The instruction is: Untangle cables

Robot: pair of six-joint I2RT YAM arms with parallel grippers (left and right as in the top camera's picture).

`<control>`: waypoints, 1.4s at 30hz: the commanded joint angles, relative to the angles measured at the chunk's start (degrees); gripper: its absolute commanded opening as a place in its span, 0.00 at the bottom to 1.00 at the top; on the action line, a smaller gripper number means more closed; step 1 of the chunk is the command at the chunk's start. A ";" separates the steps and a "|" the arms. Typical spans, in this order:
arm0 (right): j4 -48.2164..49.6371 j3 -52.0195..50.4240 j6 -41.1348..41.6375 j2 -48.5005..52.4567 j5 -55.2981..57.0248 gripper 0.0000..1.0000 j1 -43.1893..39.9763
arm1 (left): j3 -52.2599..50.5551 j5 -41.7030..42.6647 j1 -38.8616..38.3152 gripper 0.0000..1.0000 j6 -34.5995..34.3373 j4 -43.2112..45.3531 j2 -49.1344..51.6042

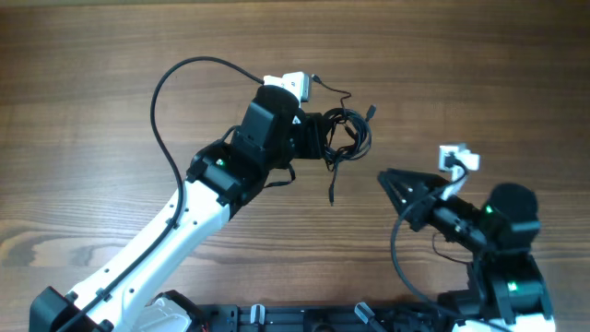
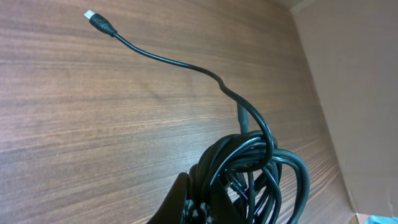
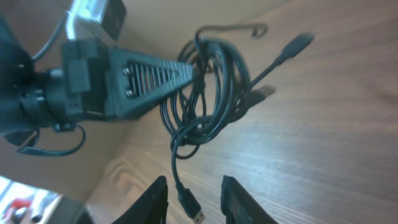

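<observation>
The cables (image 1: 348, 134) are a knotted bundle of thin black cords, held up off the table by my left gripper (image 1: 324, 136), which is shut on the loops. In the left wrist view the bundle (image 2: 261, 168) fills the bottom right around that gripper (image 2: 202, 208). One strand arcs away to a silver-tipped plug (image 2: 93, 17). Another strand (image 1: 332, 189) hangs down from the bundle. My right gripper (image 1: 387, 180) sits right of it, apart from it. In the right wrist view this gripper (image 3: 195, 182) is open, with the hanging plug (image 3: 193, 208) beyond its fingertips, untouched. The bundle (image 3: 208, 93) and left gripper (image 3: 186, 71) lie beyond.
The wooden table (image 1: 111, 83) runs across the whole view. A thick black arm cable (image 1: 171, 92) loops up over the left arm. A beige wall (image 2: 354, 93) borders the table's right side in the left wrist view.
</observation>
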 commanded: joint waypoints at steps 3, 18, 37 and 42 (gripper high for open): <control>7.63 0.98 2.54 9.66 -5.29 0.29 4.63 | -0.04 -0.59 -4.35 0.04 10.82 2.49 -0.72; 18.49 0.98 11.41 26.60 -5.11 0.29 8.13 | -0.04 -7.10 -9.35 0.04 2.32 5.42 -0.72; 18.53 0.98 -1.60 20.72 -11.43 0.05 7.96 | -0.04 -9.84 1.97 0.04 -15.63 -0.02 -0.72; 15.78 0.98 -8.22 12.02 -17.86 0.05 7.96 | -0.04 -9.25 6.62 0.04 -16.92 -0.15 -0.72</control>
